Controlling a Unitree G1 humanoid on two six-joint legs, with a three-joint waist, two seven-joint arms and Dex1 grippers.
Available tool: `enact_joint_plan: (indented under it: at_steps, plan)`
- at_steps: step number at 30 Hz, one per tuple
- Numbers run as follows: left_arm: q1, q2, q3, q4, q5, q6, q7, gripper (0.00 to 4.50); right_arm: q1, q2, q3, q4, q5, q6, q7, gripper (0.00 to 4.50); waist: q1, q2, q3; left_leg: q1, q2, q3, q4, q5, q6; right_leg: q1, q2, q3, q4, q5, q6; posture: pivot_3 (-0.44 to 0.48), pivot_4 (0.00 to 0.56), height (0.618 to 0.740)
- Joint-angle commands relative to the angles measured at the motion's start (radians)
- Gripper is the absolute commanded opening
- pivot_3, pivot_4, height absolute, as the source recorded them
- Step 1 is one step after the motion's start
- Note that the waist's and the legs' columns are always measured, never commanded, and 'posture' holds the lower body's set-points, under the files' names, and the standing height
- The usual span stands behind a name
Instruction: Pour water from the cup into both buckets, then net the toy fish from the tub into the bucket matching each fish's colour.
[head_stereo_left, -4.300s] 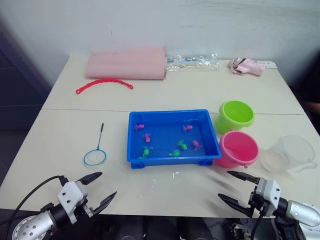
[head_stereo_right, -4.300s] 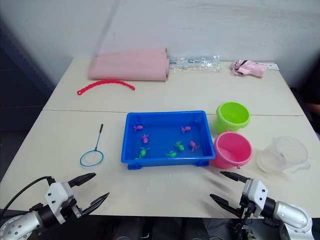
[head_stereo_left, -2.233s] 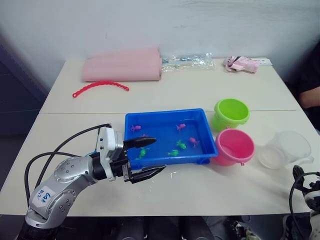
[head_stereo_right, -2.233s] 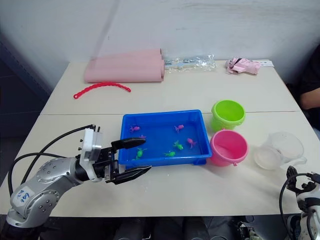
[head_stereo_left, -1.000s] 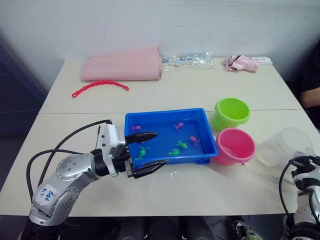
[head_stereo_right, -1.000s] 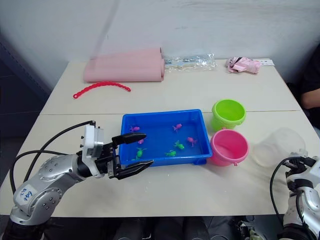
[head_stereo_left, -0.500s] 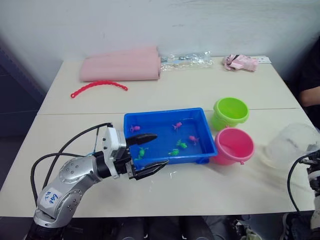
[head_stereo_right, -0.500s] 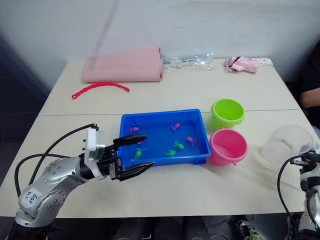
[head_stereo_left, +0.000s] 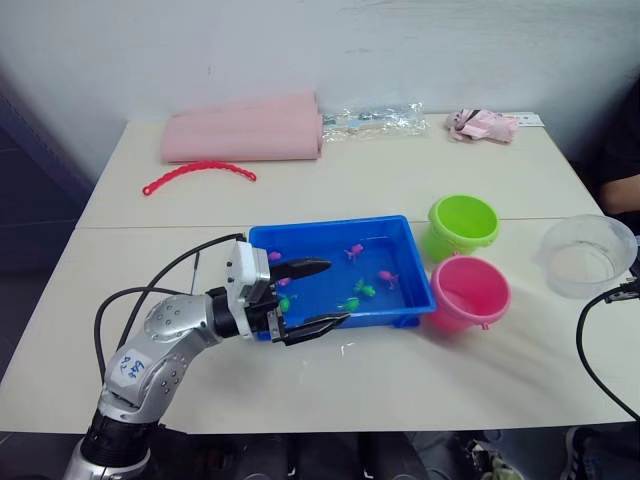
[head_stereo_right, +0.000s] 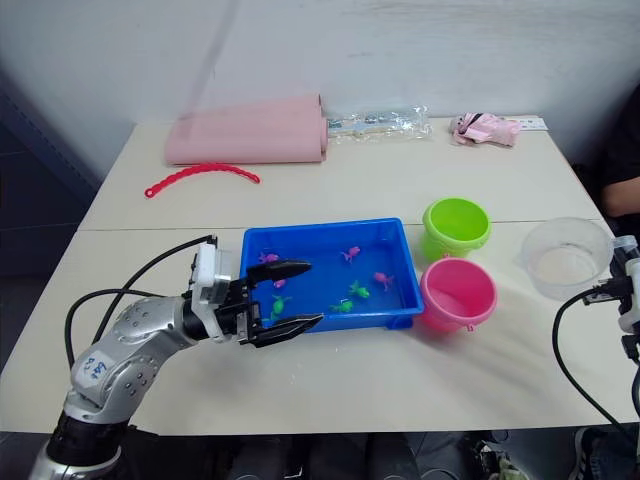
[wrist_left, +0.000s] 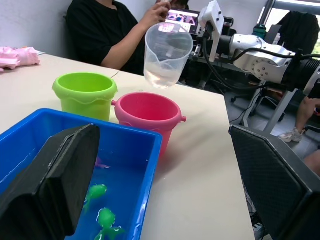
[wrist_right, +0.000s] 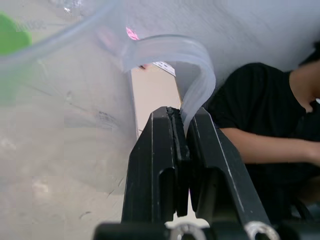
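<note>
Right end effector (wrist_right: 182, 132) is pinched on the cup's handle, fingers pressed together on the thin plastic loop. The cup (head_stereo_left: 585, 255) is lifted off the bench (head_stereo_left: 400, 180), upright, some water in the bottom. What matters for the pour: both buckets lie toward the robot's left of the cup, and the pink bucket (head_stereo_left: 468, 293) is the nearer one, with the green bucket (head_stereo_left: 465, 226) just behind it, farther from me. The two look close to touching. My read is the cup needs to travel left over the pink rim and tip that way; which way the pouring lip faces I can't tell. Left end effector (head_stereo_left: 310, 296) is spread wide, empty, hovering at the near-left corner of the tub (head_stereo_left: 400, 232), fingers pointing toward the buckets. The tub sits just left of the buckets. Counts: one cup, two buckets, one tub. Toy fish (head_stereo_left: 363, 290) in the tub: I make out four pink and about three green, though the left arm covers part of the tub, so the count is not firm. No bucket filled that I can confirm.
</note>
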Motion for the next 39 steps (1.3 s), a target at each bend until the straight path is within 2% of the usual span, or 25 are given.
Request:
enact_joint_plan:
  at_steps: [1, 8, 20, 39]
  plan:
    - [-0.019, -0.001, -0.021, 0.01, 0.021, -0.022, -0.032, 4.5, 0.008, -0.027, -0.005, -0.068, -0.074, -0.042, -0.035, 0.06, 0.0, 0.0, 0.0, 0.0, 0.0, 0.0, 0.0, 0.0, 0.0, 0.0, 0.0, 0.0, 0.0, 0.0, 0.0, 0.0, 0.15, 0.74]
    - [-0.054, -0.013, -0.042, 0.044, 0.035, -0.02, -0.058, 4.5, -0.015, -0.027, 0.007, -0.077, -0.183, -0.088, -0.108, 0.06, 0.0, 0.0, 0.0, 0.0, 0.0, 0.001, 0.001, 0.0, 0.0, 0.0, 0.0, 0.0, 0.0, 0.0, 0.0, 0.0, 0.15, 0.74]
    - [-0.084, -0.035, -0.068, 0.098, 0.08, -0.057, -0.114, 4.5, -0.049, -0.048, 0.069, -0.051, -0.282, -0.223, -0.121, 0.06, -0.001, 0.0, 0.0, 0.0, 0.0, 0.002, 0.002, 0.001, 0.0, -0.001, 0.0, -0.001, 0.002, 0.0, 0.0, 0.0, 0.15, 0.74]
    - [-0.085, -0.073, -0.071, 0.129, 0.116, -0.086, -0.116, 4.5, -0.046, -0.099, 0.106, -0.051, -0.57, -0.362, -0.278, 0.06, -0.001, -0.001, 0.0, 0.0, 0.0, 0.002, 0.004, 0.001, 0.0, -0.001, 0.0, -0.001, 0.003, 0.0, 0.0, 0.0, 0.15, 0.74]
